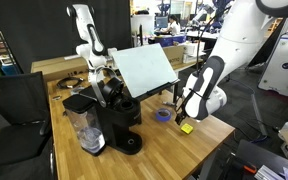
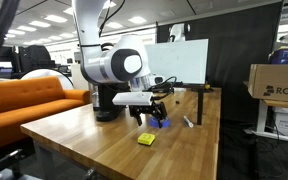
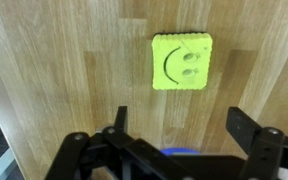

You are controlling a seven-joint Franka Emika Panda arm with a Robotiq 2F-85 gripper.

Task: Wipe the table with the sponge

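Note:
The sponge (image 3: pixel 182 63) is a flat yellow square with a smiley face pressed into it. It lies on the light-brown wooden table (image 3: pixel 64 70), well in from the table's edge in both exterior views (image 1: pixel 186 128) (image 2: pixel 146 139). My gripper (image 3: pixel 179 128) hangs above the table with its fingers wide apart and nothing between them. It is a little way off the sponge and does not touch it. In both exterior views the gripper (image 1: pixel 183 112) (image 2: pixel 150 112) hovers just above and beside the sponge.
A blue-purple tape roll (image 1: pixel 163 115) lies on the table by the gripper; a sliver shows in the wrist view (image 3: pixel 180 152). A black coffee machine (image 1: pixel 114 118) with a clear jug (image 1: pixel 87 130) and a white board (image 1: pixel 144 70) stand further in. An orange sofa (image 2: pixel 24 100) is beside the table.

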